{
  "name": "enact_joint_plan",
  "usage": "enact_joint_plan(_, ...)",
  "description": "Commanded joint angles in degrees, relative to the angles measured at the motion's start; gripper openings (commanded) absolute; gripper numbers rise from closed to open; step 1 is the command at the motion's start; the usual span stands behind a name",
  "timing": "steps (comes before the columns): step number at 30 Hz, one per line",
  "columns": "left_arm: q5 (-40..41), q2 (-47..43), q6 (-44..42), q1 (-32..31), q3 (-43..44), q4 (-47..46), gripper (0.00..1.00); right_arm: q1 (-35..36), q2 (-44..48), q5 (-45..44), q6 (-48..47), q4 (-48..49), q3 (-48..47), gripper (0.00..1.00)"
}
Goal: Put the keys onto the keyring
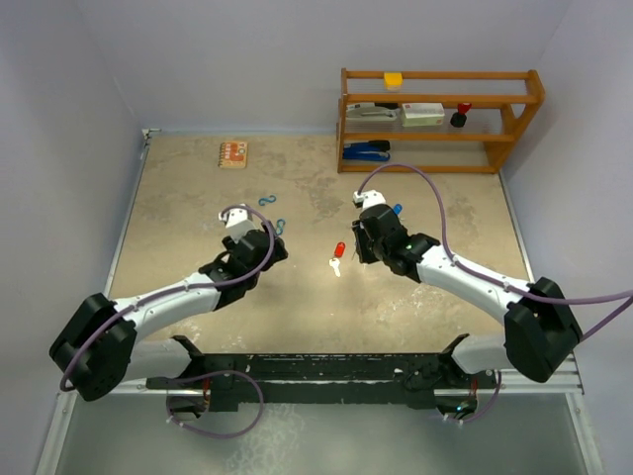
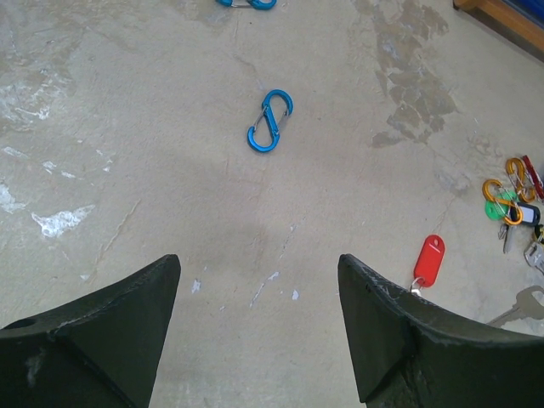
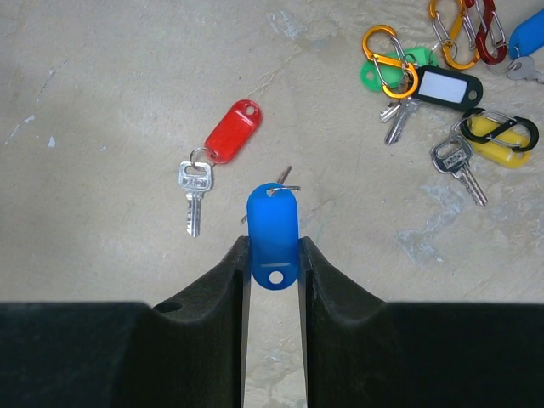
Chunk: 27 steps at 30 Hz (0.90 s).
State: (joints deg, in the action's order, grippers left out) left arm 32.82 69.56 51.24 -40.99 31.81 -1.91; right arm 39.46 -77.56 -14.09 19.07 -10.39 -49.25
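Note:
My right gripper (image 3: pixel 273 246) is shut on a blue-tagged key (image 3: pixel 273 225), gripping the plastic tag by its edges above the table; its metal blade is hidden behind the tag. Just ahead, a red-tagged key (image 3: pixel 231 132) lies flat, also seen from above (image 1: pixel 339 250). More keys with green (image 3: pixel 371 73), black (image 3: pixel 444 87) and yellow (image 3: pixel 491 129) tags lie in a heap to the right. My left gripper (image 2: pixel 259 265) hangs open over bare tabletop, holding nothing. I cannot tell which thing is the keyring.
S-shaped clips are mixed into the heap, among them an orange one (image 3: pixel 389 61). A blue clip (image 2: pixel 270 121) lies ahead of the left gripper. A wooden shelf (image 1: pixel 435 119) stands at the back right, a small orange notebook (image 1: pixel 233 154) at the back left.

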Motion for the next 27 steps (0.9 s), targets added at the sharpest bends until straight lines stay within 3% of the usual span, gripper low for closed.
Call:
enact_joint_plan(1, 0.75, 2.72, -2.16, 0.94, 4.04, -2.95, 0.72, -0.02, 1.49, -1.43, -1.05, -0.56, -2.16, 0.26)
enact_joint_plan(17, -3.26, 12.86, -6.21, 4.50, 9.52, -4.26, 0.67, 0.00, 1.67, -2.00, -1.07, -0.68, -4.33, 0.26)
enact_joint_plan(27, 1.34, 24.45, -11.71, 4.95, 18.17, -1.12, 0.62, -0.02, 2.46, -1.65, -1.09, -0.37, -4.21, 0.25)
